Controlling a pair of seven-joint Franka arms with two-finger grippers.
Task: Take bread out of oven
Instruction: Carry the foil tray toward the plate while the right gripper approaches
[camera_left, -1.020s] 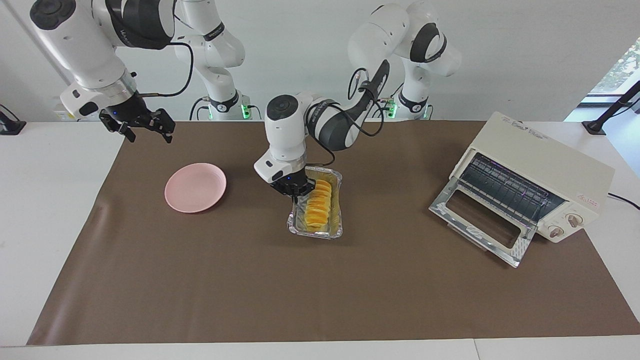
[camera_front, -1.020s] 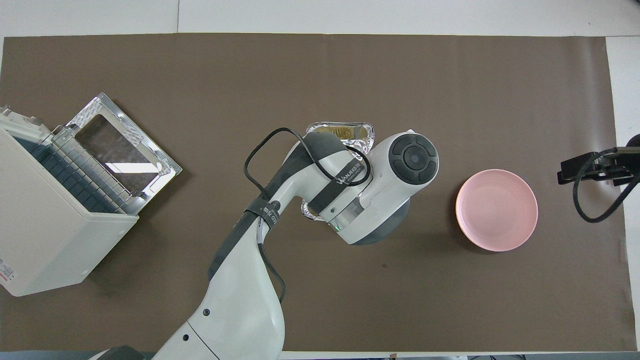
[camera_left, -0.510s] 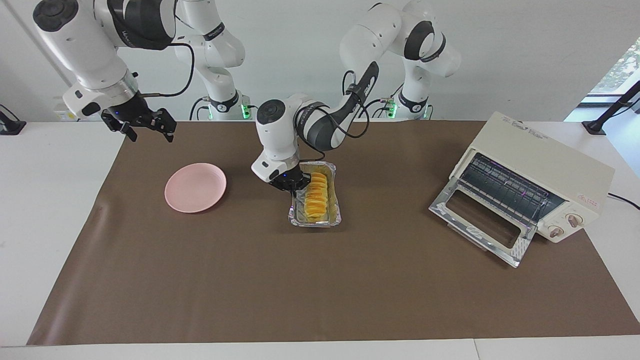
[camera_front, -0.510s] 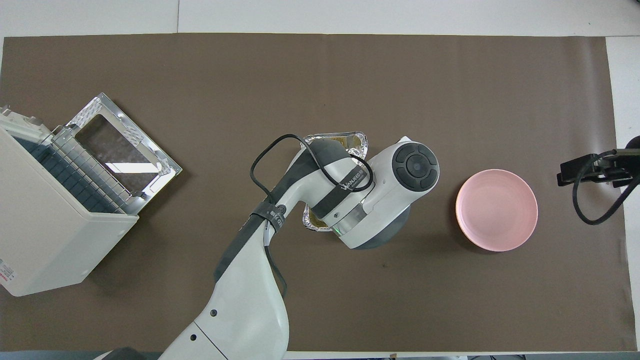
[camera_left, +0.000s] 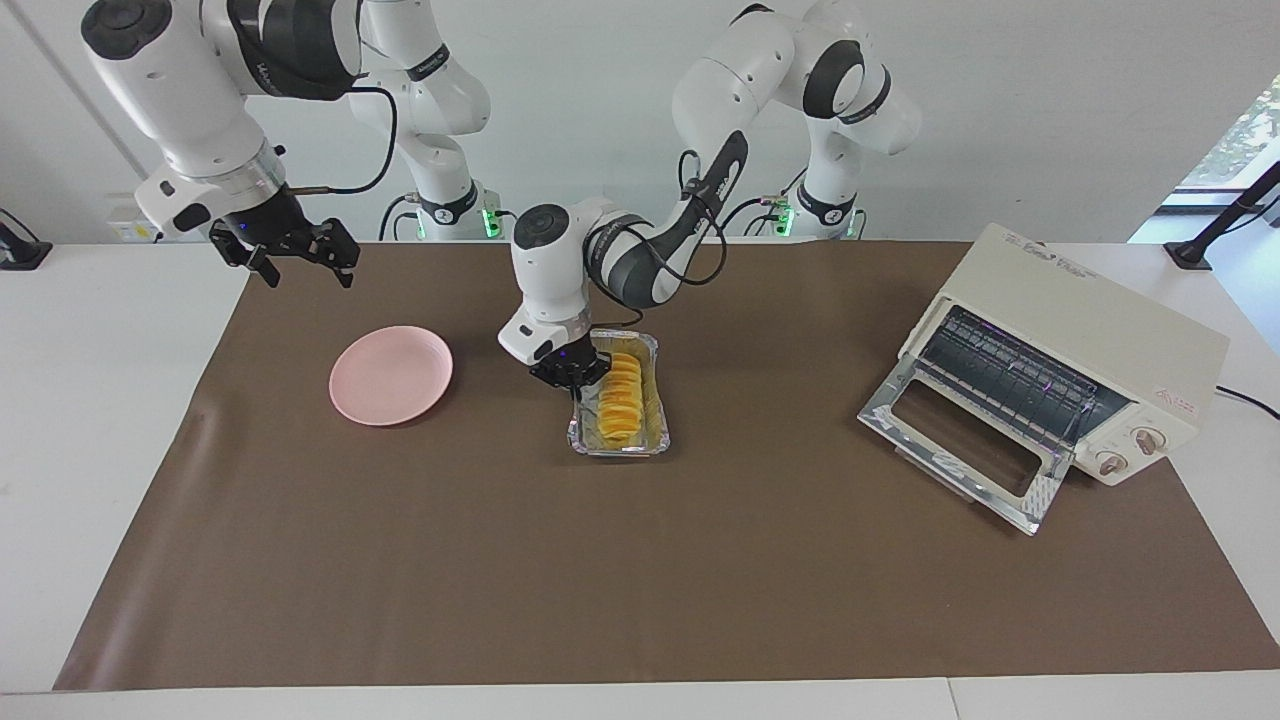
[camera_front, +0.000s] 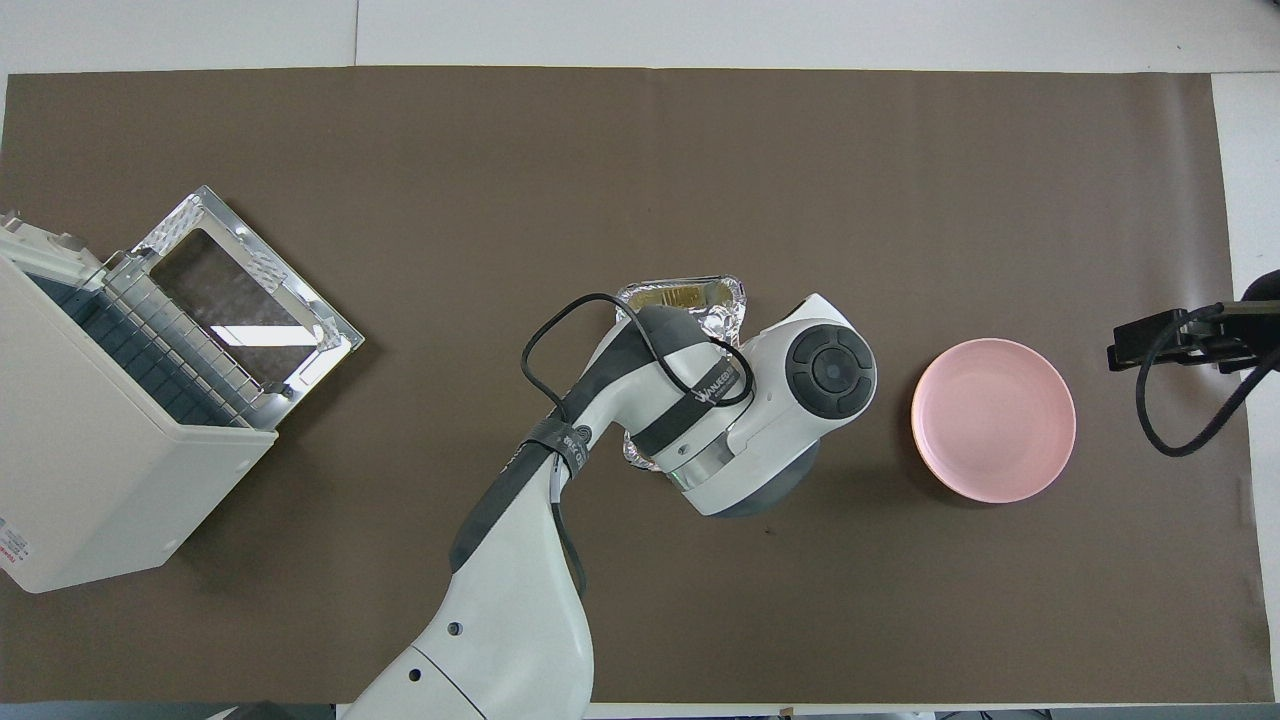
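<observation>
L tool prob. clamped on foil tray rim; bread inside. R tool open.

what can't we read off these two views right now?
- Overhead: the left arm covers the bread and most of the foil tray.
- Facing: whether the left hand grips the tray rim; fingers too small.
- Overhead: the right hand is cut off by the frame edge.

One camera looks at the robots from high across the table, another looks straight down; both see the same table.
</observation>
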